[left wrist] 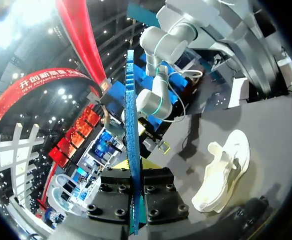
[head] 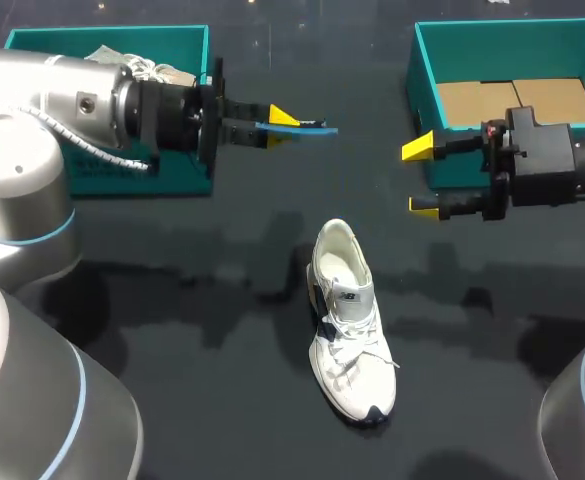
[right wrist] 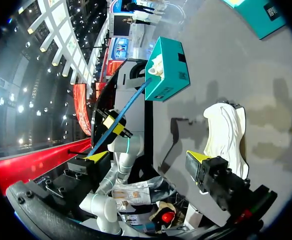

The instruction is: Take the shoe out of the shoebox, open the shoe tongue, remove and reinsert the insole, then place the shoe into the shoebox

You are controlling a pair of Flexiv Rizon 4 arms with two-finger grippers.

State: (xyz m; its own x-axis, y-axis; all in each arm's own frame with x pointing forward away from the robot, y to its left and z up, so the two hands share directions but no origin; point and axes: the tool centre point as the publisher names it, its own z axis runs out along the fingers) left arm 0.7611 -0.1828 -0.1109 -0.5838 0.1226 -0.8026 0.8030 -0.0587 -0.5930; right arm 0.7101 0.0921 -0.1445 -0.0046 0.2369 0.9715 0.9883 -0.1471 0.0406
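A white sneaker (head: 347, 330) lies on the dark table, toe toward the front edge, its opening showing no insole. My left gripper (head: 280, 125) hovers above the table beside the left teal box (head: 107, 42), shut on a thin blue insole (head: 307, 126) that sticks out past its yellow tips. In the left wrist view the insole (left wrist: 132, 125) stands edge-on between the fingers, with the sneaker (left wrist: 225, 170) off to one side. My right gripper (head: 419, 177) hangs open and holds nothing, in front of the right teal box (head: 424, 60). From the right wrist the sneaker (right wrist: 225, 135) lies beside my right gripper (right wrist: 148, 156).
The left teal box holds another light-coloured sneaker (head: 122, 58). The right teal box has brown cardboard (head: 512, 100) on its floor. Both boxes stand along the table's far edge, and the sneaker lies between them, nearer the front.
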